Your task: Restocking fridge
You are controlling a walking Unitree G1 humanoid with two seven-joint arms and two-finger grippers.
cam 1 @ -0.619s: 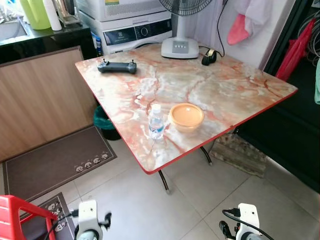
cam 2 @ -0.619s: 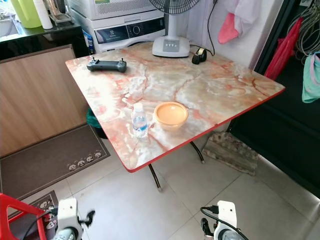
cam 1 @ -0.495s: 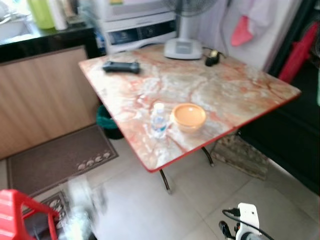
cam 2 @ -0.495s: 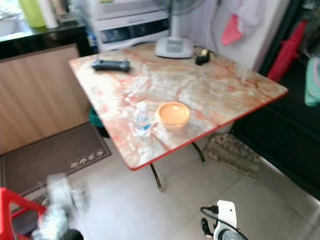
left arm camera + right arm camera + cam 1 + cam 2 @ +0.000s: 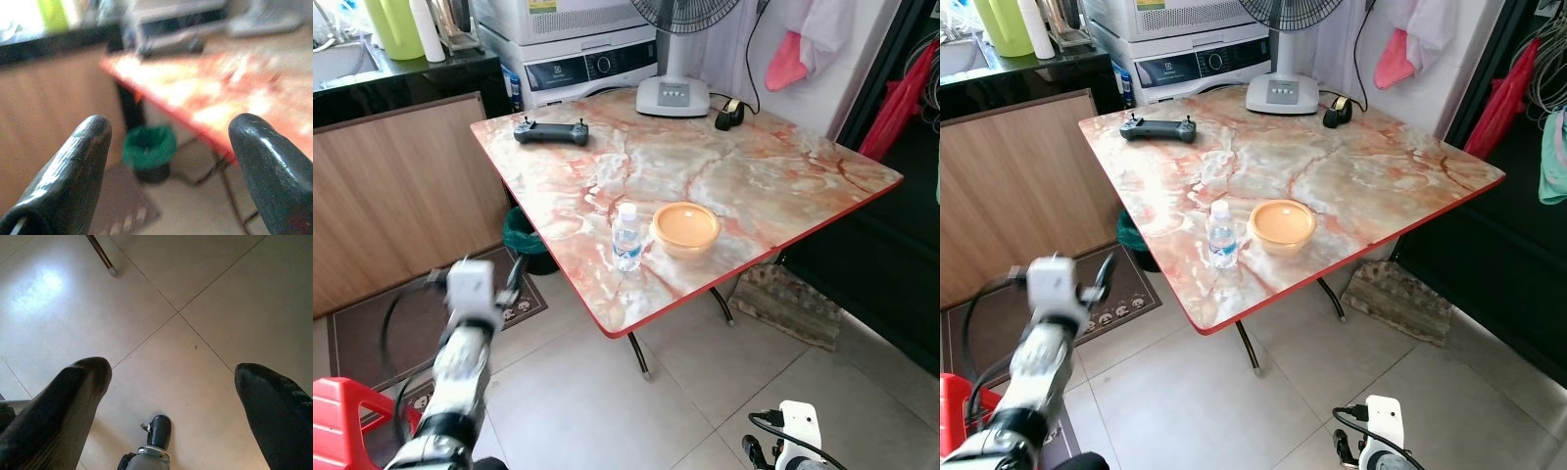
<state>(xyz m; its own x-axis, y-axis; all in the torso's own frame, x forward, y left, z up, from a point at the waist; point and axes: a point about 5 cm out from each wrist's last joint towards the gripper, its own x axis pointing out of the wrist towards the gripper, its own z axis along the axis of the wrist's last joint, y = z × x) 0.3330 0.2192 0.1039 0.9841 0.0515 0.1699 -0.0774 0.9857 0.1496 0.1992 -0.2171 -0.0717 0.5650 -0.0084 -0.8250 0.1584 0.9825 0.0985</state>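
Note:
A small clear water bottle [image 5: 626,236] with a blue label stands upright near the front edge of the marble-patterned table [image 5: 754,176]. Just to its right sits a round orange lidded bowl [image 5: 685,226]. My left gripper [image 5: 514,279] is raised at the table's left side, below the tabletop's level and apart from the bottle. In the left wrist view its fingers [image 5: 73,171] are spread wide, so the left gripper [image 5: 168,147] is open and empty, facing the table edge. My right gripper [image 5: 171,396] hangs low over the floor tiles, open and empty.
A black controller [image 5: 548,131], a fan base [image 5: 674,96] and a tape roll [image 5: 728,114] sit at the table's far side. A green bin [image 5: 521,235] stands under the left edge. A red stool [image 5: 342,411] is at my left. A wooden counter panel [image 5: 401,196] stands beyond the mats.
My left arm has swung up from low by the floor to the table's left side. The right arm has stayed down. The camera has shifted slightly.

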